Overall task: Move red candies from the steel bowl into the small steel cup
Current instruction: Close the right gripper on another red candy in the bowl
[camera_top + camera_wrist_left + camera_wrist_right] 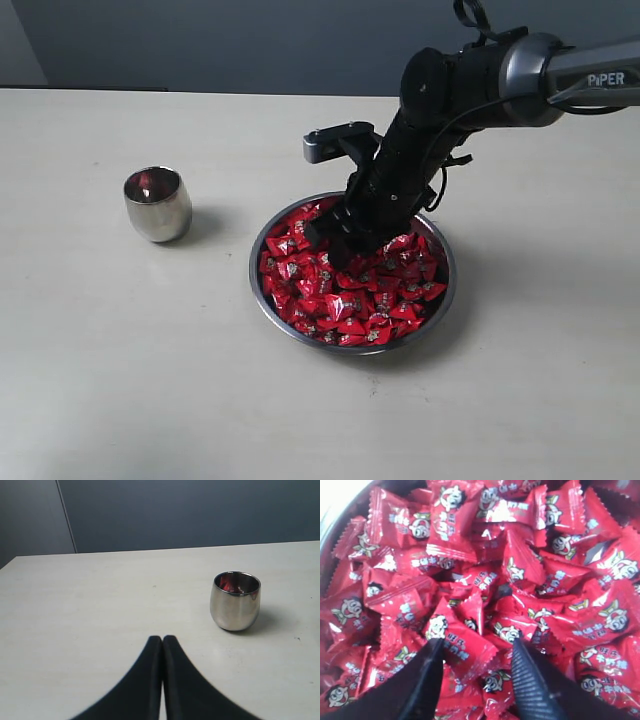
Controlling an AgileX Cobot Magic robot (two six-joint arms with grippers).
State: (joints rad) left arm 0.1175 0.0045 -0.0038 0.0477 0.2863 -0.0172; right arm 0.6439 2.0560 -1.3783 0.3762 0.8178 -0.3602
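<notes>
Right fingers [535, 680] spread, tips down in the red candies [350, 295] heaped in the steel bowl [352, 347], straddling one wrapper, nothing clamped. Left fingers [145, 680] pressed together, empty, well away from the small steel cup [157, 205], which stands apart from the bowl on the bench [100, 380]. Risks I see: slick, crinkly foil squirts out on closing, or two come up together; the egg-bodied polished cup looks tippy.
</notes>
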